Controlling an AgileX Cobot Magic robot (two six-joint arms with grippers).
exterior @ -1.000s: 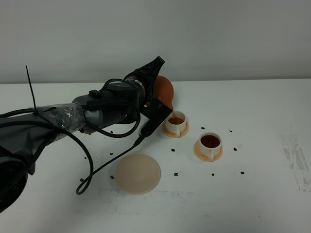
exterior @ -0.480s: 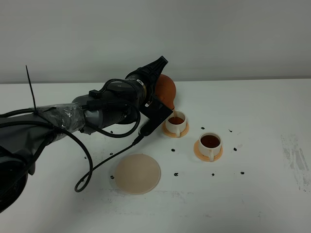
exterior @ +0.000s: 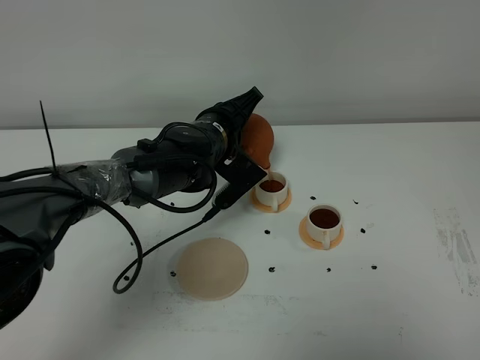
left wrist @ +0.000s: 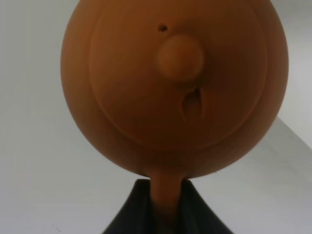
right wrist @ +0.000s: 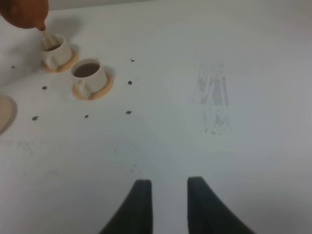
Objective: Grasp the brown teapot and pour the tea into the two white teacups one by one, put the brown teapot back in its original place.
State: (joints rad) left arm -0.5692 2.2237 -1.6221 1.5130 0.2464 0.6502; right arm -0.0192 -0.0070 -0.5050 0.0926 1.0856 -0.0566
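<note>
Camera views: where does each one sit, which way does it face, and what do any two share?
Exterior high: mounted high off the arms, looking down at the white table; shows the left arm tilting the brown teapot.
Left wrist: on the left arm, facing the teapot's lid close up; end effector tips below.
Right wrist: on the idle right arm, facing across the table; right end effector.
Shared: exterior and right wrist both show both teacups.

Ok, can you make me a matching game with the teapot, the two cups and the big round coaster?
Things:
1. brown teapot
2. cup nearer the teapot
3. cup farther from the teapot
4. beige coaster

States:
A. nothing on it
B. tea streaming into it
C. tilted, held in the left gripper
D. holds tea, nothing pouring in

Pairs: 1-C, 2-B, 3-D, 4-A
</note>
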